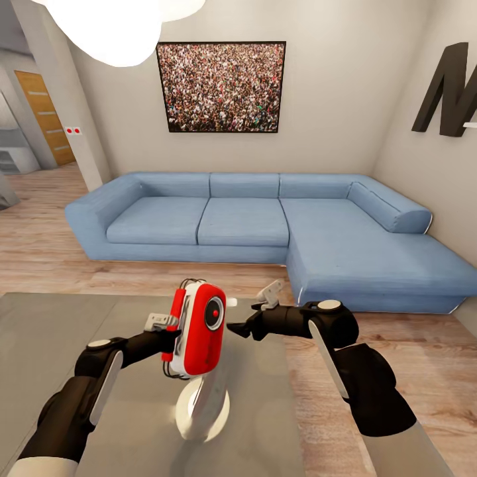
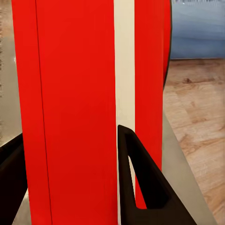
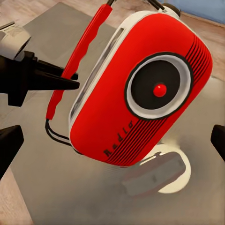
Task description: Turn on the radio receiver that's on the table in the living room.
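The radio receiver (image 1: 199, 330) is lifted clear of the tabletop (image 1: 53, 344), upright and slightly tilted, its red front with the round dial turned toward the right arm. Its pale reflection lies on the glossy grey tabletop directly below the radio. The left gripper (image 1: 173, 334) grips the radio by its red handle; in the left wrist view one dark finger (image 2: 140, 183) lies against the radio's red and white side (image 2: 75, 108), with another at the frame's corner on the handle's other side, so these fingers are closed on the handle. The thin wire handle with its red grip (image 3: 77, 61) runs along the radio's edge between the left fingers (image 3: 51, 77).

The right gripper (image 1: 240, 326) hovers just beside the radio's front, level with the dial, its tip close to the face without clearly touching it. In the right wrist view the dial (image 3: 159, 86) with a small red button at its centre faces the camera, and the two right fingers (image 3: 9, 145) sit far apart at the frame's opposite edges, spread open with the radio between them.

Beyond the radio stands a blue L-shaped sofa (image 1: 265, 218) on the light wood floor (image 1: 40, 245), with a framed crowd picture (image 1: 222, 86) on the beige wall above it.
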Robot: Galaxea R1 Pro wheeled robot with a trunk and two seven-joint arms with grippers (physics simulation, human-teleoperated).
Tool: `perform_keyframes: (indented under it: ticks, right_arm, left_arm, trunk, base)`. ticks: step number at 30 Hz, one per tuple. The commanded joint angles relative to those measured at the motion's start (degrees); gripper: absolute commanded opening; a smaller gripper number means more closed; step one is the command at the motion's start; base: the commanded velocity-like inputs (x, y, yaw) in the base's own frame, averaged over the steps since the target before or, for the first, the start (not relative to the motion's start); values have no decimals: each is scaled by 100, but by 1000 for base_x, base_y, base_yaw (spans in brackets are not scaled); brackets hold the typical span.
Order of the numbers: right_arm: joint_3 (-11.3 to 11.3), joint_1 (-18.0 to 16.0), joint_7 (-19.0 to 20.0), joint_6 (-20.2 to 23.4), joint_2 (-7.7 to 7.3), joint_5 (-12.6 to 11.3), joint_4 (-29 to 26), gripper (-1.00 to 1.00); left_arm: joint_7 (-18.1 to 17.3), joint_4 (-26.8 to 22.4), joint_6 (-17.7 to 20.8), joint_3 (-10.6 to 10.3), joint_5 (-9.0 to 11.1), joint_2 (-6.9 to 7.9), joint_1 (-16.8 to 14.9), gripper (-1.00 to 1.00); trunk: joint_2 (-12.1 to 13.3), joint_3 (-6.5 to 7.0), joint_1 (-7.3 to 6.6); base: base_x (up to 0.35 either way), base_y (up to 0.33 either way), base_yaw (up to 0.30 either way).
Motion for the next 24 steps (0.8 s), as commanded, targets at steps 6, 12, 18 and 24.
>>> perform_keyframes:
  ticks: [6,12,18,24]
  right_arm:
    - [1,0,1,-7,-1,0,-6,100]
    - [1,0,1,-7,11,0,-7,100]
    - [5,0,1,-8,12,0,-7,100]
    - [18,0,1,-1,22,0,-7,100]
  left_arm:
    - [-4,42,-196,-2,64,9,0,-100]
    - [-4,62,-208,-8,63,7,0,-100]
    - [-4,236,-233,-10,69,2,0,-100]
    - [-4,315,-242,-11,66,5,0,-100]
  trunk:
    - [0,0,0]
    - [0,0,0]
    - [0,0,0]
    - [0,0,0]
  base:
    - [0,0,0]
    - [0,0,0]
    - [0,0,0]
    - [0,0,0]
